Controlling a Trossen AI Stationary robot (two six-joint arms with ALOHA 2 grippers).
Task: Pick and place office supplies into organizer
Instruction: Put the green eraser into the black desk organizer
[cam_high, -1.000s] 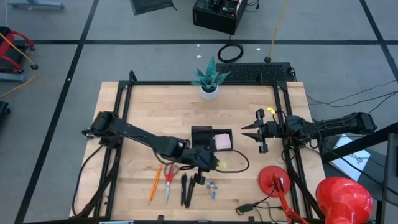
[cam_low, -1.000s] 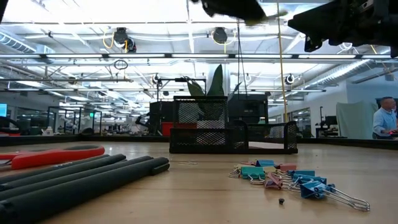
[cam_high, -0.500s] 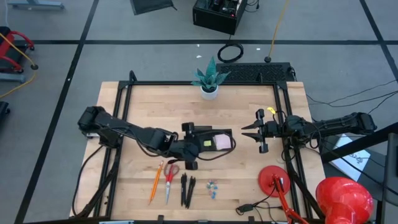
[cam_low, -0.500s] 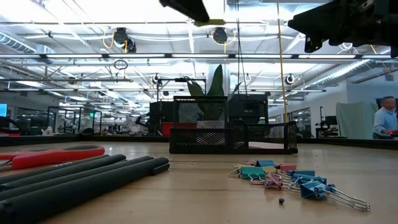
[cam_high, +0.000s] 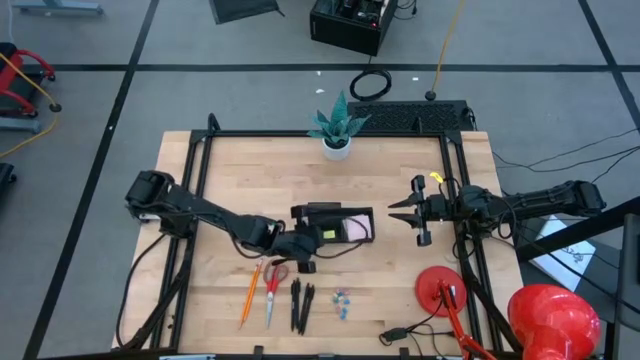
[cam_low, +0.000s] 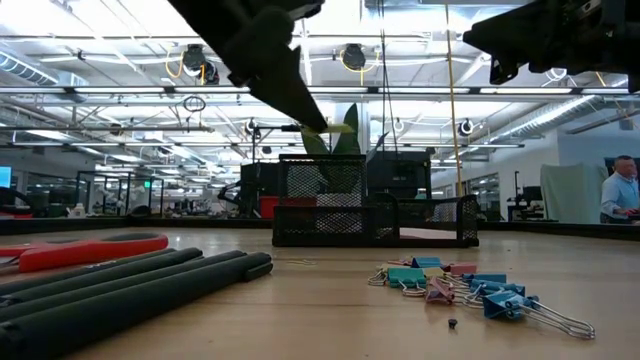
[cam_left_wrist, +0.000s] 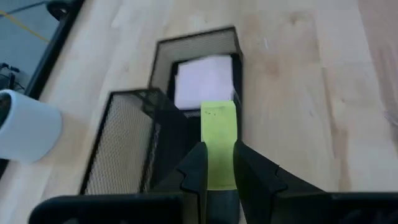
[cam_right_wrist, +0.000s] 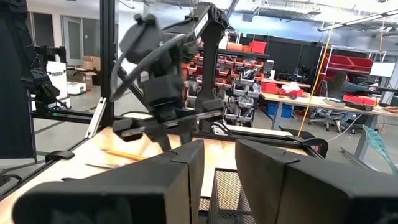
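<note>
My left gripper (cam_left_wrist: 217, 163) is shut on a small flat yellow piece (cam_left_wrist: 218, 134) and hangs just above the black mesh organizer (cam_high: 340, 222). A pink pad (cam_high: 356, 229) lies in one of the organizer's compartments. In the low view the gripper (cam_low: 318, 124) slants down over the organizer (cam_low: 372, 205). On the table nearer the front lie an orange pencil (cam_high: 247, 292), red-handled scissors (cam_high: 272, 288), black pens (cam_high: 300, 304) and small clips (cam_high: 342, 300). My right gripper (cam_high: 402, 212) waits at the table's right, open and holding nothing. My left gripper pinches the yellow piece by its two long edges (cam_left_wrist: 219, 168) between its two fingers. The piece's far end (cam_left_wrist: 218, 115) sticks out past the fingertips. The fingers slant downward from the table's left along the piece. It is lifted clear above the organizer.
A white plant pot (cam_high: 336, 146) stands at the far edge behind the organizer. A red round-based object (cam_high: 444, 290) and cables sit at the near right. Bare wood lies to the left of the organizer (cam_high: 250, 190).
My left gripper has carried the yellow piece from near the clips toward the table's far edge, reaching the organizer. It has then sunk and tipped downward over it. The gripper stays shut on the piece.
</note>
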